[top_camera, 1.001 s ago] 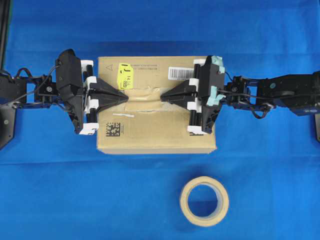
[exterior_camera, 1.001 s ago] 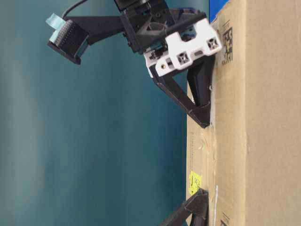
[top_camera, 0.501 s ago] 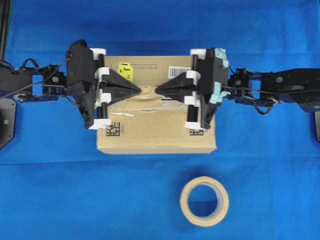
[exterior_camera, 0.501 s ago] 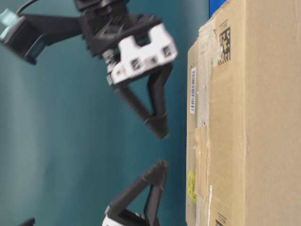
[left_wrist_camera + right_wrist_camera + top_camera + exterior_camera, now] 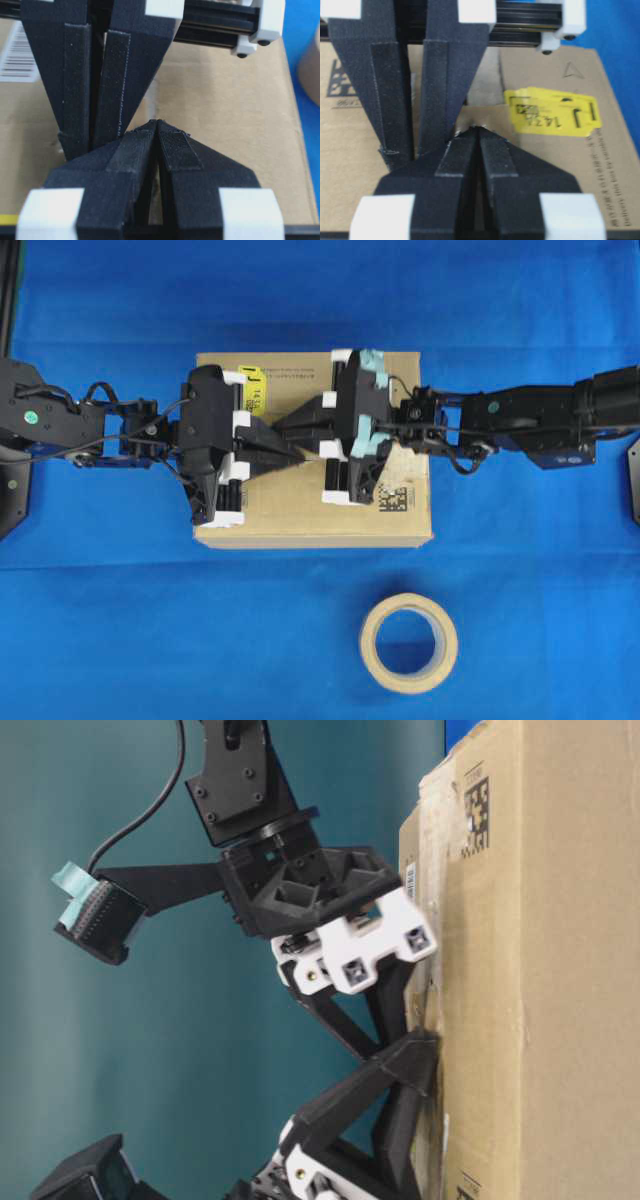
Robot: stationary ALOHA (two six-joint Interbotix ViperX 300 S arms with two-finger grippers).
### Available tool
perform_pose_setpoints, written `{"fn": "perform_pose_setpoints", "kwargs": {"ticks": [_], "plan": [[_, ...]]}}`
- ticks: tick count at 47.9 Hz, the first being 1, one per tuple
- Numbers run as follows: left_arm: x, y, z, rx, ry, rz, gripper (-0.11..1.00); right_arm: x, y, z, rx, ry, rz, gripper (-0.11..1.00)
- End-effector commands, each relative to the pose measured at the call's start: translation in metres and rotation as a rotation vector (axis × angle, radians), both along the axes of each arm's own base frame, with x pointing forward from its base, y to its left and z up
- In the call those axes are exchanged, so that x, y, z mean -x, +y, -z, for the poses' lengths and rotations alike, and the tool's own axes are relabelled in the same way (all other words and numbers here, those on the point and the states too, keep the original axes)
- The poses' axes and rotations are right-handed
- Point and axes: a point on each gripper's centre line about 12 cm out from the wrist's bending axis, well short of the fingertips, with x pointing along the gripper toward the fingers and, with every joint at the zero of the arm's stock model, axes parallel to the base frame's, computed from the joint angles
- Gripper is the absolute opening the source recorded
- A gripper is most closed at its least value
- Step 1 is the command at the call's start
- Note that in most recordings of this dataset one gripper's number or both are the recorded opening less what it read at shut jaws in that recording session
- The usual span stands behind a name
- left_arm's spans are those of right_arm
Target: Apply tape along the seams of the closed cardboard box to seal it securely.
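The cardboard box lies in the middle of the blue cloth. Its yellow sticker shows beside the fingers. Both grippers lie side by side over the middle of the box top, pointing opposite ways. My left gripper is shut, tip down on the cardboard. My right gripper is also shut, with its tip at a tan piece of tape stuck flat on the top. The grippers cover most of the seams. In the table-level view both tips touch the box.
A beige tape roll lies on the cloth in front of the box, and it shows at the right edge of the left wrist view. Blue cloth surrounds the box on all sides.
Half a second ago both tips hung above the box with a gap between them. They have since moved toward each other, slid past side by side and come down onto the box top.
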Motion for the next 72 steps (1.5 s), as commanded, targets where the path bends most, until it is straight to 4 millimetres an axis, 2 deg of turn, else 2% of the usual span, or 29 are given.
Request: {"fn": "perform_pose_setpoints", "kwargs": {"ticks": [1,8,16,23,35,44,49,52,61,64,72], "plan": [[0.000,0.002,0.000,0.006,-0.009,-0.011,0.00,-0.002,0.010,-0.010,-0.009,-0.028,-0.016,-0.01],[0.012,0.003,0.019,0.037,0.044,-0.030,0.00,0.007,0.018,0.007,-0.040,0.019,-0.014,-0.01],[0.038,0.004,0.040,0.096,0.114,-0.067,0.00,0.023,0.019,0.025,-0.090,0.073,0.025,-0.01],[0.058,0.004,0.054,0.142,0.144,-0.095,0.00,0.036,0.021,0.030,-0.106,0.093,0.034,-0.01],[0.078,-0.002,0.060,0.181,0.158,-0.101,0.00,0.048,0.024,0.035,-0.115,0.118,0.035,-0.01],[0.075,-0.007,0.058,0.180,0.152,-0.083,0.00,0.050,0.026,0.034,-0.116,0.117,0.032,-0.01],[0.069,-0.007,0.051,0.180,0.129,-0.079,0.00,0.049,0.026,0.028,-0.115,0.100,0.028,-0.01],[0.062,-0.008,0.038,0.181,0.089,-0.073,0.00,0.049,0.027,0.019,-0.114,0.077,0.024,-0.01],[0.048,-0.009,-0.020,0.165,-0.023,-0.044,0.00,0.060,0.028,-0.036,-0.100,-0.038,-0.002,-0.01],[0.051,-0.008,-0.035,0.149,-0.037,-0.036,0.00,0.070,0.028,-0.054,-0.087,-0.074,-0.016,-0.01],[0.077,-0.002,-0.056,0.095,-0.054,-0.031,0.00,0.100,0.024,-0.074,-0.048,-0.101,-0.032,-0.01]]}}
